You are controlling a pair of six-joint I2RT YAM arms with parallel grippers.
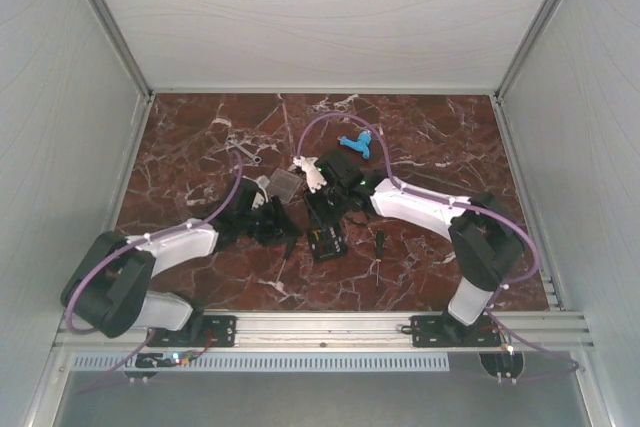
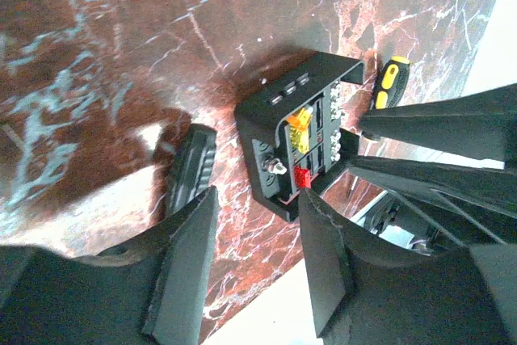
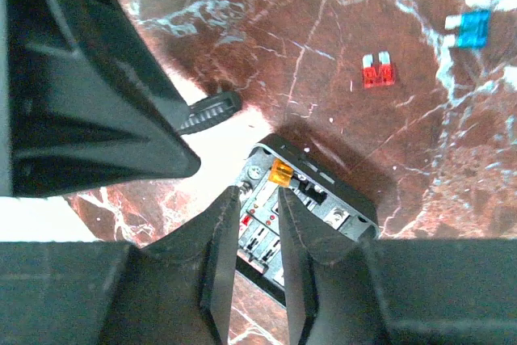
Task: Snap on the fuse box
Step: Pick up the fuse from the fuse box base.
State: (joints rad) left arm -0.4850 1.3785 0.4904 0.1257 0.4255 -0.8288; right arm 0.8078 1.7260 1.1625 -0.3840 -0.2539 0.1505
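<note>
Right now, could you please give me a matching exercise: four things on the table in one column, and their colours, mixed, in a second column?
Things:
1. fuse box
2. lid
3. plastic piece
4. wrench

Colours:
a. blue
b. grey metal
c. black
d. clear

Pairs: 1-c, 2-d, 3-a, 4-b.

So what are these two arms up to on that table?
Two robot arms are working on a small black fuse box that lies on the marble table. The left gripper and the right gripper both hang close to it, jaws apart, holding nothing. The box is uncovered and its coloured fuses show. What looks like its clear lid lies apart from it, so it is not yet snapped on.
</note>
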